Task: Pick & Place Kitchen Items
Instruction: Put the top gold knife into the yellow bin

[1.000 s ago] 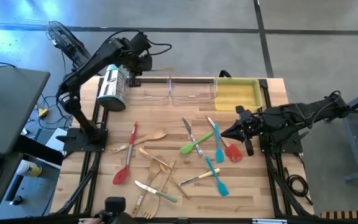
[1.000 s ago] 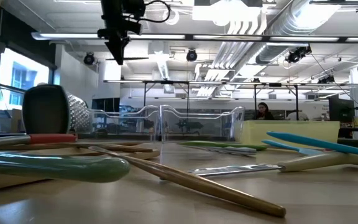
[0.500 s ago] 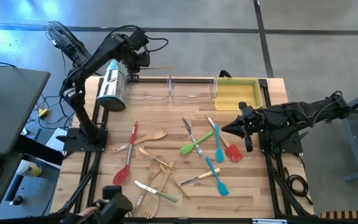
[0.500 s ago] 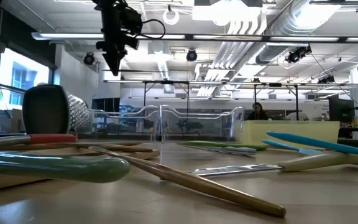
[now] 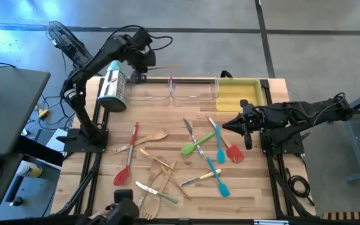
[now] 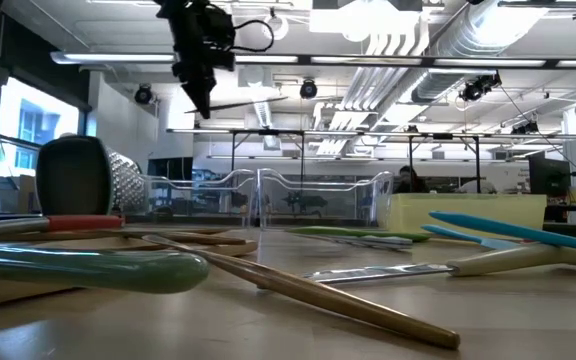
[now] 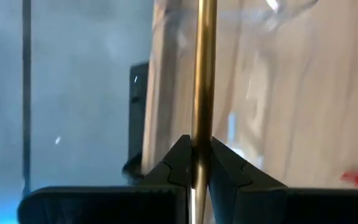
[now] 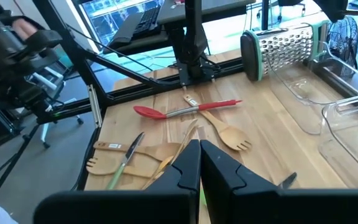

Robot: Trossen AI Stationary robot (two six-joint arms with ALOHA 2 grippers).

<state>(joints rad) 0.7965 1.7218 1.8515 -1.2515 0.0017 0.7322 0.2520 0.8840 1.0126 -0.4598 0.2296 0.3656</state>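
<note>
Pinching a slim wooden utensil handle (image 7: 203, 74) in the left gripper (image 7: 196, 163) above the clear tray (image 5: 150, 92): light, stiff, likely to pivot; right gripper (image 5: 236, 127) shut, empty.

Raised above the table's (image 5: 255, 187) far left corner: left gripper (image 5: 144, 63), closed on a thin stick (image 5: 165, 65) pointing right; grater (image 5: 112, 88) just below-left of it, trays (image 5: 192, 91) to its right; utensils (image 5: 192, 145) left of the shut right gripper (image 5: 239, 123)
</note>
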